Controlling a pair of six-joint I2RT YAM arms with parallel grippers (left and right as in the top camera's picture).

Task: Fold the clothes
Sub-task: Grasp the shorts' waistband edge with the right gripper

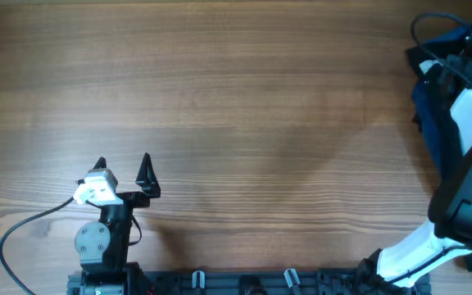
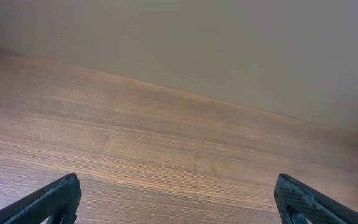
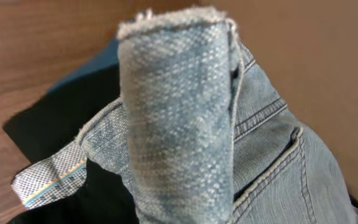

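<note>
Left end effector (image 1: 123, 170) spread wide, lower left over table (image 1: 244, 98); we judge it parked, waiting. Right end effector (image 1: 441, 57) at upper right edge, nearly closed, gripping denim. Denim clothes (image 3: 179, 124) bunched there, close to right wrist camera, atop dark fabric (image 3: 55, 118).

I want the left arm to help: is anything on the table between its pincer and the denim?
Nothing visible: bare table runs from the open left pincer to the right edge, where the denim is seen over dark cloth.
</note>
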